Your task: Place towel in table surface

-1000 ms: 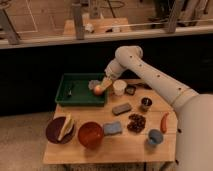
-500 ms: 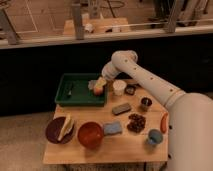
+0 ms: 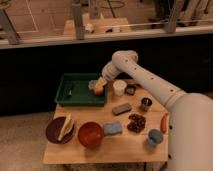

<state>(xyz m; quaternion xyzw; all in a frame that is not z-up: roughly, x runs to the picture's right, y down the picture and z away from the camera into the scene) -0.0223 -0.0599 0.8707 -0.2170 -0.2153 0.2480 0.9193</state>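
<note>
While the gripper (image 3: 99, 88) hangs mid-frame over the green tray's (image 3: 82, 96) right edge, its grip state cannot be told. Once the towel is gripped, clear the white cup (image 3: 119, 87), then lower onto bare table (image 3: 130, 150) wood, lower frame.

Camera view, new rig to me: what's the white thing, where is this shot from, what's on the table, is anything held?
The white shape is the robot's single arm, reaching in from the right; its hand is over the right edge of the green tray. The one camera looks down on the wooden table; its mount is not known. On the table: a white cup, red bowl, blue sponge, blue cup and dark plate. A yellowish object sits at the hand; whether it is gripped, I cannot tell.
</note>
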